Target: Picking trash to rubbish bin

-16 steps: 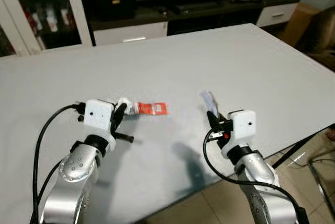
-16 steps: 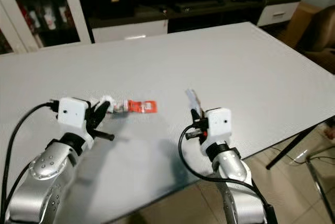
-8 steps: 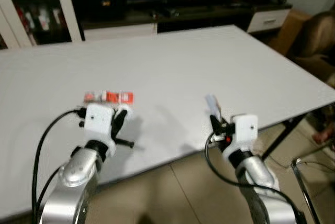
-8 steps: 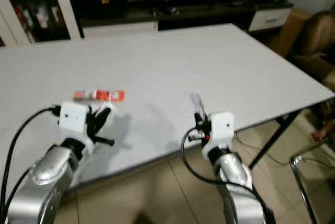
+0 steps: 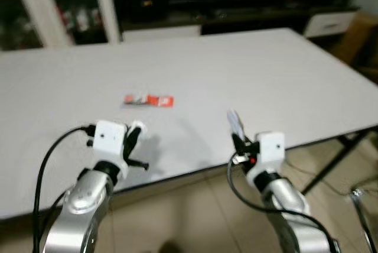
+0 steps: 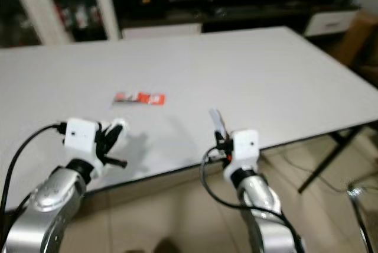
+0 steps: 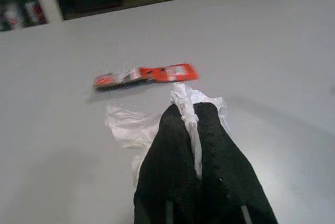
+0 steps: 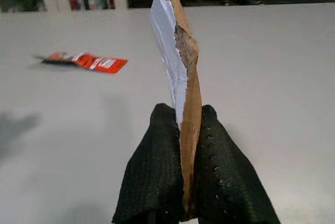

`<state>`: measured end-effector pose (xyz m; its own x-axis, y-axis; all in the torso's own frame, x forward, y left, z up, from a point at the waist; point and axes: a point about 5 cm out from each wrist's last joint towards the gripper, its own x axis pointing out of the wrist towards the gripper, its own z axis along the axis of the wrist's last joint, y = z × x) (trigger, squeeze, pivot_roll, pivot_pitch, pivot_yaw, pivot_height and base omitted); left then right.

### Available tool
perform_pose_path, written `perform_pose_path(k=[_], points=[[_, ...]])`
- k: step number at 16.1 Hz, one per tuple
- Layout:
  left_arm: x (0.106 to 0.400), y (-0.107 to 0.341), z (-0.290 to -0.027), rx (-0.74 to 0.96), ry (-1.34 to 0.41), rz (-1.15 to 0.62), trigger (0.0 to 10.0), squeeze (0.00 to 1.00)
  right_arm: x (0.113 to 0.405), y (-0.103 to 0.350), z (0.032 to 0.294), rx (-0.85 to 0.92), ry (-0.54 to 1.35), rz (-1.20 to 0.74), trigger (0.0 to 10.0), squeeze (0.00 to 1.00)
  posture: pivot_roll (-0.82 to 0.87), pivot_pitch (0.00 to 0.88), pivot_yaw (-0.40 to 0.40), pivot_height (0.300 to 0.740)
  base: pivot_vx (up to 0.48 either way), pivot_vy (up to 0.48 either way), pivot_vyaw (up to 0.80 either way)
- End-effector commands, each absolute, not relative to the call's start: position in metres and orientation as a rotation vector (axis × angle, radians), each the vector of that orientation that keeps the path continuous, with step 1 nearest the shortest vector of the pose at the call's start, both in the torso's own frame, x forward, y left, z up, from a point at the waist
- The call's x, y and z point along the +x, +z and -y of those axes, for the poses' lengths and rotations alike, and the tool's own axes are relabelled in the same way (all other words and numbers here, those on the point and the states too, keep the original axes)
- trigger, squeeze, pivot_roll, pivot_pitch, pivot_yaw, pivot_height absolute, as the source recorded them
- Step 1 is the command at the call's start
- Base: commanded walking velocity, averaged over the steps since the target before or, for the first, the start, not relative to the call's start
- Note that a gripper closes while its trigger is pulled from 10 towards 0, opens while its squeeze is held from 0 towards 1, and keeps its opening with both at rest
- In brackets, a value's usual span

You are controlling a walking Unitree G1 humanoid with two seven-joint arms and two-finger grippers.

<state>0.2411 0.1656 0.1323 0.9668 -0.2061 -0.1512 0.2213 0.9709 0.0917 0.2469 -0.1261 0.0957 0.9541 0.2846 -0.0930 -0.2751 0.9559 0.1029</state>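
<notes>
My left gripper (image 7: 189, 110) is shut on a crumpled white plastic scrap (image 7: 131, 127), held just above the near part of the white table (image 5: 236, 70). In the left eye view that scrap (image 5: 136, 127) shows at the gripper's tip. My right gripper (image 8: 183, 116) is shut on a torn piece of brown cardboard with a white face (image 8: 180, 64), which stands upright between the fingers near the table's front edge (image 5: 235, 122). An orange-red wrapper (image 5: 149, 100) lies flat on the table beyond the left gripper, apart from it.
A dark TV stand (image 5: 236, 10) and a white glass-door cabinet (image 5: 65, 13) stand behind the table. Tiled floor (image 5: 195, 217) lies below the table's front edge. A black table leg (image 5: 331, 161) and a chair frame (image 5: 360, 197) are at the right.
The view has pulled back and turned, so more of the table's front edge and the floor now shows. The left gripper has drawn away from the orange-red wrapper. Both grippers keep their hold.
</notes>
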Motion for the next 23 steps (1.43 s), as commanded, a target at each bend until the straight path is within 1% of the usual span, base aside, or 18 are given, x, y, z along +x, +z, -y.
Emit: perform_pose_path(k=[1, 4, 6, 8, 10, 11, 12, 15, 16, 17, 18, 19, 20, 23], points=[[0.241, 0.134, -0.169, 0.116, -0.201, -0.147, 10.0, 0.00, 0.248, 0.101, 0.123, 0.110, 0.305, -0.076, 10.0, 0.00, 0.07, 0.000, -0.034, 0.740, 0.000, 0.000, 0.80], [0.238, 0.132, -0.169, 0.091, -0.195, -0.189, 10.0, 0.00, 0.248, 0.106, 0.123, 0.110, 0.317, -0.045, 10.0, 0.00, 0.07, 0.000, -0.031, 0.740, 0.000, 0.000, 0.80], [0.239, 0.140, -0.167, 0.132, -0.215, -0.153, 10.0, 0.00, 0.247, 0.112, 0.121, 0.130, 0.336, -0.019, 10.0, 0.00, 0.07, 0.000, -0.028, 0.740, 0.000, 0.000, 0.80], [0.238, 0.143, -0.166, 0.165, -0.206, -0.159, 10.0, 0.00, 0.245, 0.114, 0.120, 0.150, 0.366, -0.014, 10.0, 0.00, 0.08, 0.000, -0.021, 0.740, 0.000, 0.000, 0.80], [0.234, 0.141, -0.163, 0.125, -0.196, -0.162, 10.0, 0.00, 0.243, 0.115, 0.120, 0.192, 0.381, -0.011, 10.0, 0.00, 0.09, 0.000, -0.013, 0.740, 0.000, 0.000, 0.80], [0.234, 0.144, -0.165, 0.093, -0.095, -0.094, 10.0, 0.00, 0.245, 0.121, 0.121, 0.242, 0.372, 0.007, 10.0, 0.00, 0.09, 0.000, -0.013, 0.740, 0.000, 0.000, 0.80], [0.234, 0.143, -0.165, 0.061, -0.063, -0.097, 10.0, 0.00, 0.247, 0.122, 0.121, 0.247, 0.367, 0.012, 10.0, 0.00, 0.09, 0.000, -0.002, 0.740, 0.000, 0.000, 0.80], [0.235, 0.144, -0.165, 0.088, -0.051, -0.090, 10.0, 0.00, 0.246, 0.119, 0.119, 0.245, 0.365, 0.004, 10.0, 0.00, 0.09, 0.000, -0.007, 0.740, 0.000, 0.000, 0.80], [0.236, 0.140, -0.166, 0.099, -0.049, -0.113, 10.0, 0.00, 0.245, 0.117, 0.118, 0.239, 0.374, -0.008, 10.0, 0.00, 0.09, 0.000, -0.009, 0.740, 0.000, 0.000, 0.80], [0.236, 0.138, -0.166, 0.100, -0.067, -0.133, 10.0, 0.00, 0.244, 0.116, 0.118, 0.232, 0.378, -0.018, 10.0, 0.00, 0.09, 0.000, -0.009, 0.740, 0.000, 0.000, 0.80], [0.232, 0.134, -0.165, 0.141, -0.137, -0.143, 10.0, 0.00, 0.242, 0.111, 0.118, 0.223, 0.394, -0.045, 10.0, 0.00, 0.08, 0.000, -0.016, 0.740, 0.000, 0.000, 0.80], [0.230, 0.134, -0.167, 0.161, -0.114, -0.123, 10.0, 0.00, 0.242, 0.111, 0.119, 0.222, 0.407, -0.054, 10.0, 0.00, 0.08, 0.000, -0.017, 0.740, 0.000, 0.000, 0.80], [0.227, 0.133, -0.170, 0.118, -0.069, -0.129, 10.0, 0.00, 0.241, 0.110, 0.118, 0.224, 0.433, -0.061, 10.0, 0.00, 0.08, 0.000, -0.020, 0.740, 0.000, 0.000, 0.80], [0.225, 0.136, -0.171, 0.153, -0.079, -0.119, 10.0, 0.00, 0.237, 0.106, 0.114, 0.249, 0.490, -0.088, 10.0, 0.00, 0.09, 0.000, -0.029, 0.740, 0.000, 0.000, 0.80]])
